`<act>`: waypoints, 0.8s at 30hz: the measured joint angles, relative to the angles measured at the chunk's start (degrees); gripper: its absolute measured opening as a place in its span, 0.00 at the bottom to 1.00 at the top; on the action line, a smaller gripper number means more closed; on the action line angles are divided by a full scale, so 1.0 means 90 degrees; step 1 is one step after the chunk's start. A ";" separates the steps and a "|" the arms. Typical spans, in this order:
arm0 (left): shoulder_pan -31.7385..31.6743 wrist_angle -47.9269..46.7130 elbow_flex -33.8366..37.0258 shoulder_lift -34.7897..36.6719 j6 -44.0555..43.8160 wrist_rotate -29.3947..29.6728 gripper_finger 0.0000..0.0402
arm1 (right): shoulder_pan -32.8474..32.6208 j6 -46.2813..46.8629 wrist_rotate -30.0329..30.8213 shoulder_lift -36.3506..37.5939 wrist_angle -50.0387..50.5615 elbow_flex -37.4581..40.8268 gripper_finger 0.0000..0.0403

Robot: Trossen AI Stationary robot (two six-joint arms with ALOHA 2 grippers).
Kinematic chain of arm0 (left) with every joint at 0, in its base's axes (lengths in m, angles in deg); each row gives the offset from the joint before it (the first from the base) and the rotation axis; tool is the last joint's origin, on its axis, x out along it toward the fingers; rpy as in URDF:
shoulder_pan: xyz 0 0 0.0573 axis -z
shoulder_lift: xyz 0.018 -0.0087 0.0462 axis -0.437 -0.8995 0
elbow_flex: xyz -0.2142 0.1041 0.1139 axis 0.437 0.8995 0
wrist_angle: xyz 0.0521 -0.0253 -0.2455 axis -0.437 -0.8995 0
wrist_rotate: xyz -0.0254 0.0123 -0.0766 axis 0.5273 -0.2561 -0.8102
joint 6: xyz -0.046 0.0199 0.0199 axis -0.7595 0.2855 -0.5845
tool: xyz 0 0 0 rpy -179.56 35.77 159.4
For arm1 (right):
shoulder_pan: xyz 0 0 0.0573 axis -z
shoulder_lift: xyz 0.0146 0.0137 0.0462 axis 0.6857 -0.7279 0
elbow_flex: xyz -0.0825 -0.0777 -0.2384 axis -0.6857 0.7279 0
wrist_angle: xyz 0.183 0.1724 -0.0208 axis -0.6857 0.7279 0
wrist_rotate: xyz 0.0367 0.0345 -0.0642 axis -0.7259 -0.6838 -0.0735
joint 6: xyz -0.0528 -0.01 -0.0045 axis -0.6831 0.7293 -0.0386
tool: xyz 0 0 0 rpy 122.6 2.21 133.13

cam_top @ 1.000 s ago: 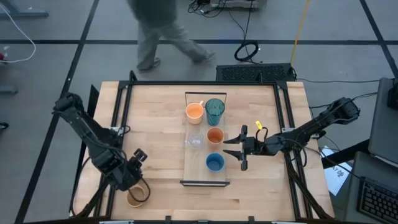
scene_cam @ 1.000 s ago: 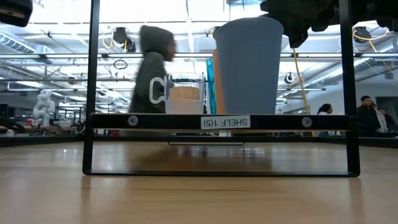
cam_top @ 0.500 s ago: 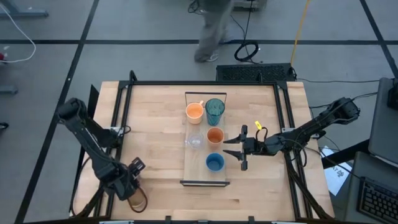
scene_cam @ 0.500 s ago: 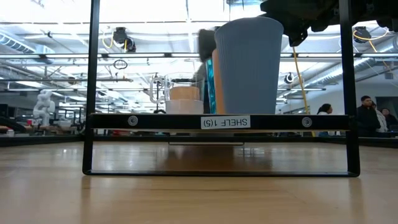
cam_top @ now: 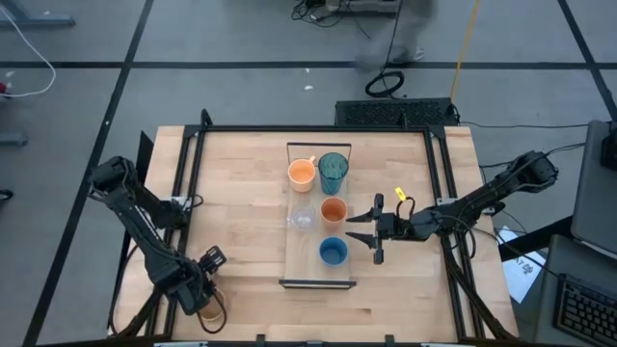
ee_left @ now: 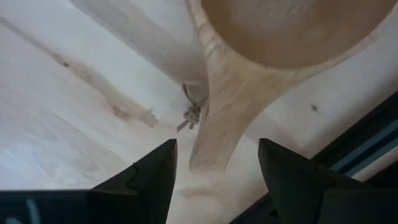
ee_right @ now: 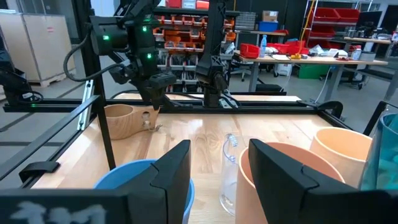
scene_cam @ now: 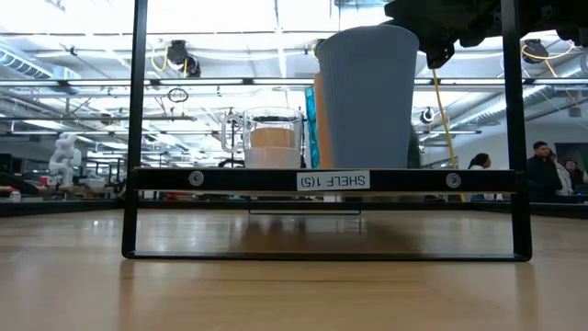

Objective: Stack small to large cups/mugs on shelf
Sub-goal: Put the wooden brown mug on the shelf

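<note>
A tan wooden mug (cam_top: 213,309) stands on the table near its front left corner. My left gripper (cam_top: 200,292) points down over it, open, with one finger on each side of the mug's handle (ee_left: 214,127) and clear of it. The shelf (cam_top: 293,253) in the table's middle carries an orange mug (cam_top: 302,173), a teal tumbler (cam_top: 334,172), a small orange cup (cam_top: 334,210), a clear cup (cam_top: 302,220) and a blue cup (cam_top: 333,253). My right gripper (cam_top: 355,228) hangs level and open just right of the shelf, beside the orange and blue cups.
Black rails (cam_top: 188,183) run along the table's left and right sides. The wooden mug is close to the front left rail (ee_left: 367,155). Bare tabletop (cam_top: 241,212) lies between the shelf and the left arm. People stand in the room beyond the table.
My left gripper has moved toward the table's near edge and down, ending over the wooden mug's handle. A person has walked past behind the table's far edge, from left to right. My right arm and the cups have stayed put.
</note>
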 joint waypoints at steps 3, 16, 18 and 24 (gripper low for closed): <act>0.0000 0.0012 0.0029 0.0002 0.0031 0.0113 0.57 | 0.0000 0.0000 0.0000 0.0000 0.0000 0.0000 0.38; -0.0002 0.0019 0.0037 0.0002 0.0291 0.0111 0.35 | 0.0000 0.0000 -0.0001 0.0000 -0.0003 0.0000 0.38; -0.0002 0.0022 0.0037 0.0002 0.0291 0.0109 0.31 | 0.0000 0.0000 -0.0002 0.0000 -0.0003 0.0000 0.38; 0.0000 0.0176 0.0037 0.0002 0.0296 0.0262 0.29 | 0.0000 0.0000 0.0000 0.0000 -0.0006 0.0000 0.38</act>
